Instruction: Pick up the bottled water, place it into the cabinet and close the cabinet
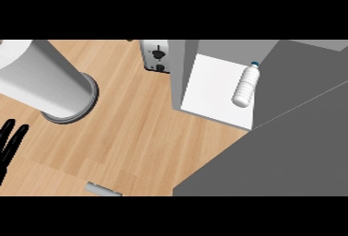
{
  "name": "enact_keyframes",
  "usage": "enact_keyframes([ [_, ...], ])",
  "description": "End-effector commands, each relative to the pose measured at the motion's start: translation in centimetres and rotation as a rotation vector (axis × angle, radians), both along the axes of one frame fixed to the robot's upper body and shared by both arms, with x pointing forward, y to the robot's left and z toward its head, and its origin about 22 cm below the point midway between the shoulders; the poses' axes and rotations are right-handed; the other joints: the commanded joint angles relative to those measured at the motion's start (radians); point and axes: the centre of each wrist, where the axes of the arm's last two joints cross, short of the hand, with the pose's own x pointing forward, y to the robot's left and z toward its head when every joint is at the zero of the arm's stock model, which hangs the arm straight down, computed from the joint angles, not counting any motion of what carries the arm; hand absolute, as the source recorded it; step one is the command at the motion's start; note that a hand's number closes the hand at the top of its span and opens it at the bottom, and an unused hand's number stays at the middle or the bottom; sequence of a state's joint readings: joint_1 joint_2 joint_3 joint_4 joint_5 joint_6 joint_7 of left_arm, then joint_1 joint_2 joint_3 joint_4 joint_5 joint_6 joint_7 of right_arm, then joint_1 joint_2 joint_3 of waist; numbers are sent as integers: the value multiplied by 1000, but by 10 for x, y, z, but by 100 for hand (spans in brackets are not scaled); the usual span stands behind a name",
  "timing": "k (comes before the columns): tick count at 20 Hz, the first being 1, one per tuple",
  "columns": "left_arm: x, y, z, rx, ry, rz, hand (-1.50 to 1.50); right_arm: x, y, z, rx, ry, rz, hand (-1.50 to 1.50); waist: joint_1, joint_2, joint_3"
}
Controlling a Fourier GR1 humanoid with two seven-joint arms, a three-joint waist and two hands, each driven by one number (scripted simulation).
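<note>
**Bottle in the cabinet, door not yet shut**

I take the cabinet [217, 87] as my landmark and read across from the left.

Far left of it, at the frame's edge, I see my left hand [9, 143]: black fingers straight and relaxed, holding nothing, resting over the counter [136, 133]. I judge it is parked there because it has no part in this step.

Still left of the cabinet, a white-grey cylinder with a round base stands on the wood at the upper left.

Just beside the cabinet's left wall stands a small metal appliance with black knobs [156, 57].

Inside the cabinet, the bottle [246, 86] lies on its side on the white shelf, cap pointing away from me, close to the right wall. No hand touches it, so I judge the placing done.

Right of the cabinet, a broad grey panel [285, 152], probably the open door, fills the corner. Closing it is what remains.
</note>
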State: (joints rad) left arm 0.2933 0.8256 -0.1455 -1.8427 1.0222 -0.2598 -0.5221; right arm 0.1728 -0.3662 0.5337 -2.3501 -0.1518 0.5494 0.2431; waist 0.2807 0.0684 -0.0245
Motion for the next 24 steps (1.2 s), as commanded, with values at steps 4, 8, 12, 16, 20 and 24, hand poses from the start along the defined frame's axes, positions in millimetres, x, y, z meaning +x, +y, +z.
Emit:
enact_keyframes([
  [4, 1, 4, -2, 5, 9, 3, -150, 45, 18, -2, -99, 13, -122, 150, 2, -5, 3],
  [8, 0, 2, -4, -7, 16, -3, -150, 71, 35, 0, -112, 39, -161, 150, -9, -10, 6],
  [12, 0, 7, -5, -3, 24, 25, -150, 95, 60, 1, -107, 95, -157, 150, -21, -17, 10],
  [16, -2, 6, -12, -28, 39, 27, -150, 129, 79, 18, -75, 100, -262, 150, -40, -24, 12],
  [20, -4, 12, -13, -25, 35, 48, -150, 164, 92, 36, -43, 85, -420, 150, -60, -29, 16],
  [24, -2, 18, -9, -23, 28, 59, -150, 194, 104, 45, -11, 104, -567, 150, -59, -26, 19],
])
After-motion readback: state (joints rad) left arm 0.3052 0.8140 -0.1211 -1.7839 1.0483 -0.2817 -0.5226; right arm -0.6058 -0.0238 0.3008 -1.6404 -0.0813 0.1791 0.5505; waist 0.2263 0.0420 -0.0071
